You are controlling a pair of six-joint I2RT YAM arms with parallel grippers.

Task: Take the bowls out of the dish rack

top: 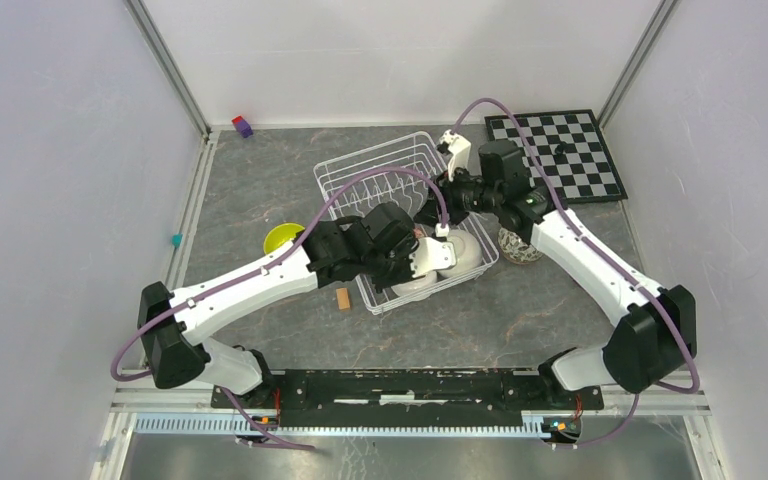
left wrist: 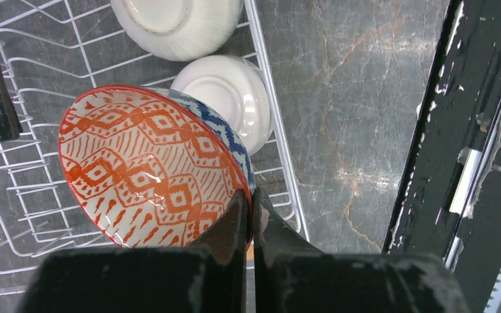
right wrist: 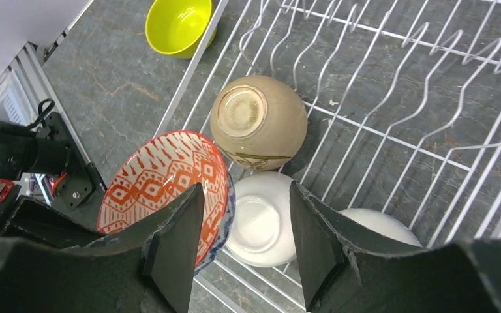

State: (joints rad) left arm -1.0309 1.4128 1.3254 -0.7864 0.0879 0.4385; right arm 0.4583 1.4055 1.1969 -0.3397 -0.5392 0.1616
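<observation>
The white wire dish rack [top: 370, 160] stands mid-table. My left gripper [left wrist: 253, 195] is shut on the rim of a tilted bowl [left wrist: 143, 163], orange-red patterned inside and blue-and-white outside, at the rack's near left corner; the right wrist view shows the bowl too [right wrist: 156, 182]. My right gripper [right wrist: 244, 195] is open and empty above an upturned white bowl [right wrist: 261, 218]. An upturned tan bowl [right wrist: 259, 122] and a second white bowl [right wrist: 378, 225] also lie in the rack [right wrist: 391, 78]. The lime-yellow bowl [top: 282, 238] sits on the table left of the rack. A speckled bowl [top: 520, 247] sits right of it, partly hidden by my right arm.
A chessboard [top: 558, 152] lies at the far right. A purple block [top: 243, 126] sits by the back wall, a small tan block [top: 342, 298] near the rack's front left, a teal bit [top: 176, 240] at the left edge. The black base rail [top: 410, 385] runs along the near edge.
</observation>
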